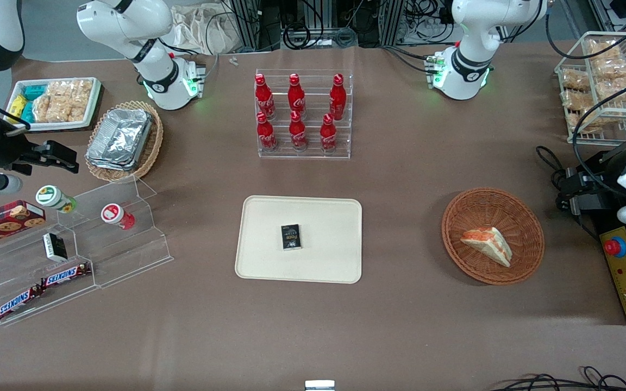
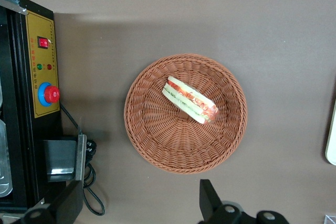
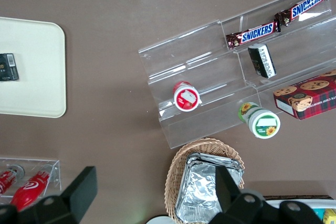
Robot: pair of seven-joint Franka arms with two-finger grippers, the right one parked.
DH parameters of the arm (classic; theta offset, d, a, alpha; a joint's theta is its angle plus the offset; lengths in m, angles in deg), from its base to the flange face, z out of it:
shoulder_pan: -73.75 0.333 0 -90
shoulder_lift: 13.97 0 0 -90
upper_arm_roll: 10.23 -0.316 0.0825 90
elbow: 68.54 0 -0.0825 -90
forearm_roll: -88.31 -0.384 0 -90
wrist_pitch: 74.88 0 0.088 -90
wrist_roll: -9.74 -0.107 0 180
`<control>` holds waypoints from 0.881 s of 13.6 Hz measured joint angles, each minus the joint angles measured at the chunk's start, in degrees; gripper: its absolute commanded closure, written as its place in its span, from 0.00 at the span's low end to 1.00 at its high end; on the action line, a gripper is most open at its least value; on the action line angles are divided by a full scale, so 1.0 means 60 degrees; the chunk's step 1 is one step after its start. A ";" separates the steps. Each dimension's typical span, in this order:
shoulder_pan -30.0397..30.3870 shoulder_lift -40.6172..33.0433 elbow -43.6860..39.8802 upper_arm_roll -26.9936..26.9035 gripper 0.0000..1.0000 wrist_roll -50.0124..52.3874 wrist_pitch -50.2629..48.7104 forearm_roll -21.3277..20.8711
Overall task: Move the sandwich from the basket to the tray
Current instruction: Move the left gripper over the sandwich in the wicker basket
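Closest to the wrist camera is the gripper (image 2: 140, 195) itself. Its jaws are spread wide with nothing between them, and it hangs above the desk (image 1: 400, 326) just beside the basket (image 1: 454, 217), toward the working arm's end. So it looks like the grasp hasn't started and the step in hand is the reach-in.

The sandwich (image 1: 487, 245) sits in the basket, a bit off centre toward the front camera's side. From the wrist view it seems to lean with its striped filling edge facing up and the white bread on either flank. The robot would probably do best to line the jaws up so they close on the two bread faces, not on the pointy end or along the layers. It's soft, so a light squeeze around the thick middle looks safer than a hard pinch, which could squash it or push the filling out.

The basket is shallow but has a raised woven rim, and it's light-looking. A straight-down approach and a straight-up lift seem wise, so the wedge clears the rim before any sideways travel and the fingertips don't drag the basket along.

The tray (image 1: 269, 255) lies well apart from the basket, toward the middle of the desk. A small black box (image 1: 290, 237) is already on it near the centre, so the robot should aim for a bare patch beside that and let go low rather than drop it. The control box with the red button (image 2: 44, 66) is close to the basket too, so keep the swing away from it.
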 measured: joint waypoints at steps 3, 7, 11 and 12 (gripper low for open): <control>-0.0034 0.0019 0.0000 0.0000 0.00 0.0000 -0.0007 0.0004; -0.0074 0.0065 0.0007 0.0000 0.00 0.0000 -0.0185 0.0004; -0.0074 0.0161 0.0743 -0.0032 0.00 0.0200 -0.0012 0.0007; -0.0074 0.0188 0.1127 -0.0035 0.00 0.0467 0.0360 0.0008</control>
